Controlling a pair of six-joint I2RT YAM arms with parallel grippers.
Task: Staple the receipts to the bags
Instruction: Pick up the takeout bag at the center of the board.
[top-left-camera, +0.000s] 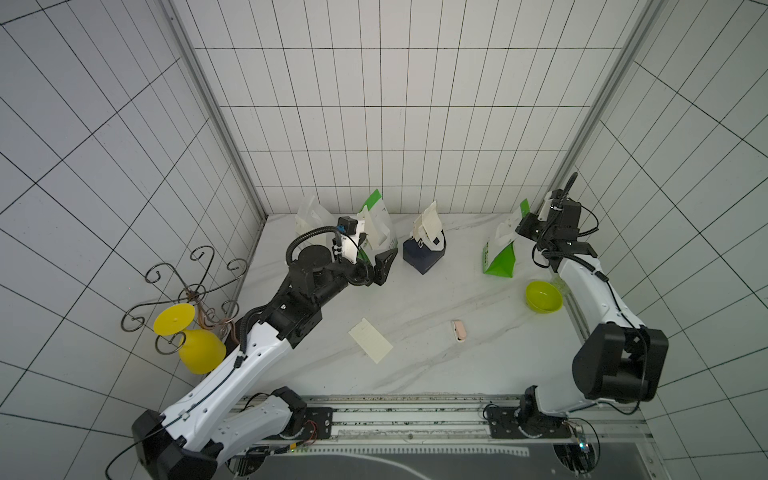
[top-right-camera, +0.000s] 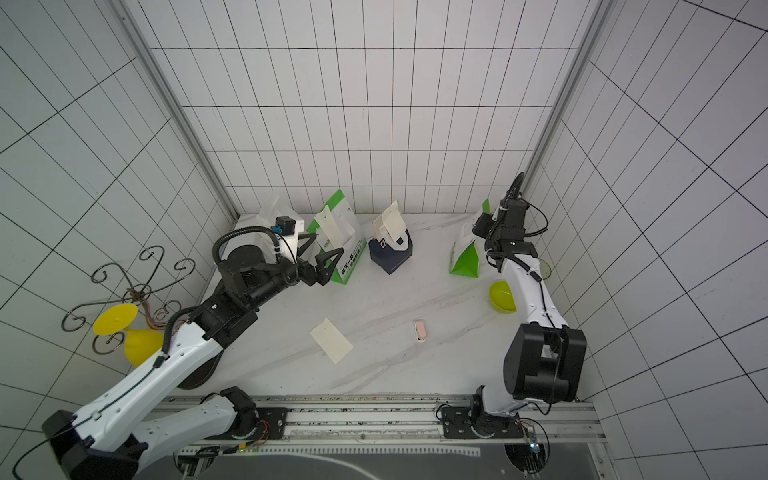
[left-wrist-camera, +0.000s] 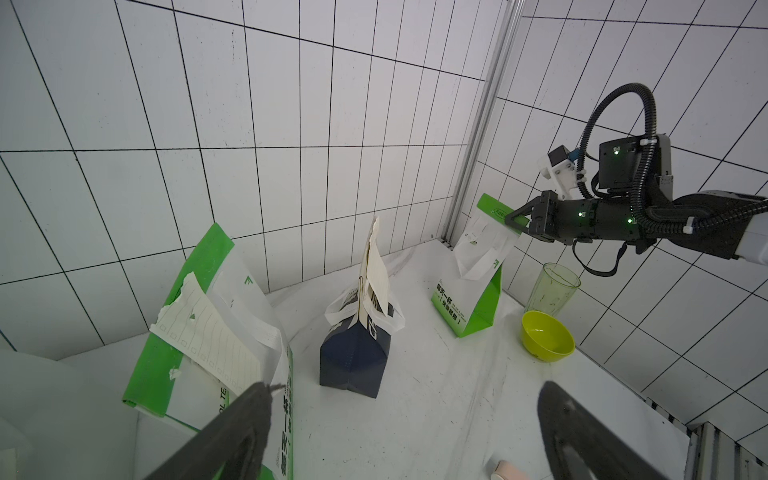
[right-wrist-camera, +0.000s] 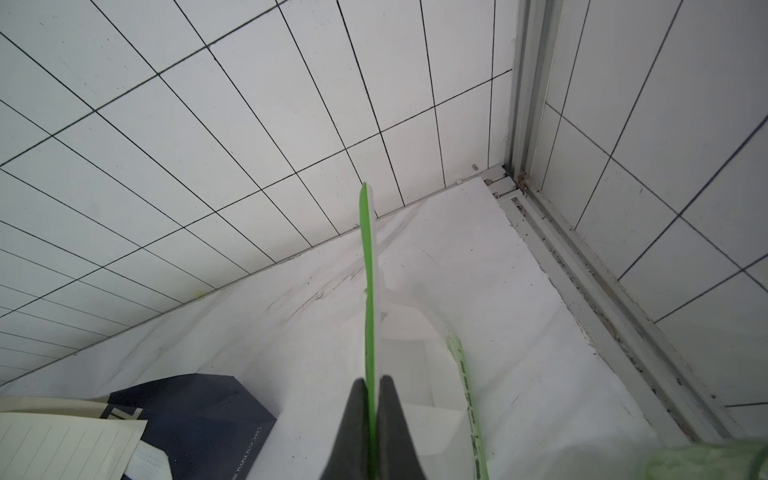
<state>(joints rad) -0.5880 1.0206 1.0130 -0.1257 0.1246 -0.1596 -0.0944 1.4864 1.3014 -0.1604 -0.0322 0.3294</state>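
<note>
the right gripper (right-wrist-camera: 372, 380) is clamped shut on the top edge of a green-and-white bag (right-wrist-camera: 367, 266). the left gripper (top-right-camera: 326, 246) stands wide open and holds nothing. just ahead of it is a second green bag (left-wrist-camera: 195, 282) with a receipt (left-wrist-camera: 212, 336) on its front. a loose receipt (top-left-camera: 370, 340) lies flat behind that hand.

A robotics laboratory test cell is shown. The space is closed on three sides by wall panels (top-left-camera: 374, 124) marked with a tile grid, which are joined by bare aluminium profiles (top-left-camera: 216, 124). A left arm (top-left-camera: 232, 374) and a right arm (top-left-camera: 590, 291) are mounted on a metal rail (top-left-camera: 415, 419) at the edge of a marble-patterned tabletop (top-left-camera: 436, 374), and a small circuit board (top-left-camera: 580, 445) is left uncovered beside it. Loose props are set out, such as a wire stand (top-left-camera: 192, 294), a yellow bowl (top-left-camera: 543, 296) and a green-and-white paper bag (top-left-camera: 500, 262).
</note>
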